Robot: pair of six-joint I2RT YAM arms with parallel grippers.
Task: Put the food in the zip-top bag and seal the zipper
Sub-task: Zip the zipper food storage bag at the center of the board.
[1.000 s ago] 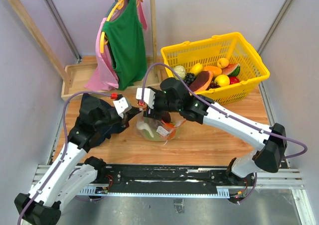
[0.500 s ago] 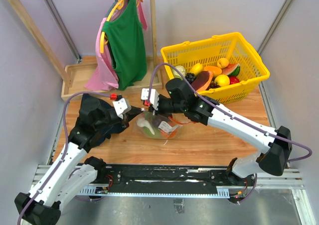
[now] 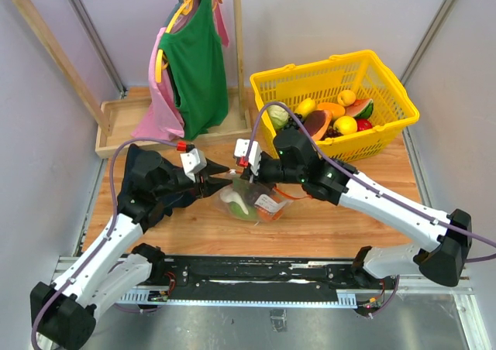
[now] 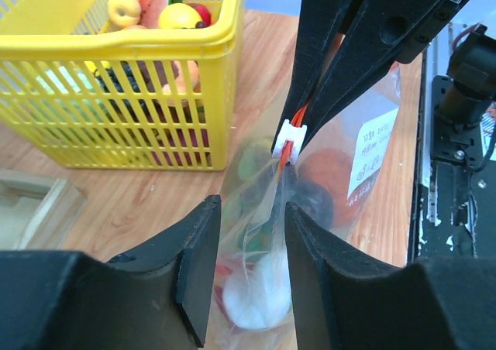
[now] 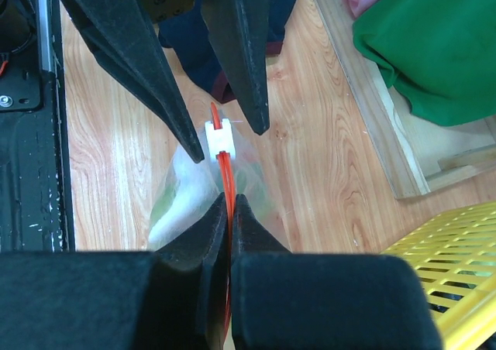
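The clear zip-top bag (image 3: 253,203) stands on the wooden table between both arms, with white, green, orange and dark food (image 4: 260,288) inside it. My right gripper (image 5: 230,204) is shut on the orange-red zipper (image 5: 225,172) at the bag's mouth, just behind the white slider (image 5: 218,138). From the other side my left gripper (image 4: 249,211) is open, its fingers straddling the bag's upper film without pressing it. In the top view the left gripper (image 3: 219,178) and right gripper (image 3: 244,181) meet tip to tip above the bag. The white label (image 4: 372,145) faces right.
A yellow basket (image 3: 391,83) with more toy fruit stands at the back right, close behind the bag. A wooden rack (image 3: 116,121) with green (image 3: 194,63) and pink garments is at the back left. A dark blue cloth (image 3: 177,200) lies beneath the left gripper.
My left gripper has opened off the bag's edge. The right gripper closed on the zipper and shifted right, and the bag moved slightly right with it.
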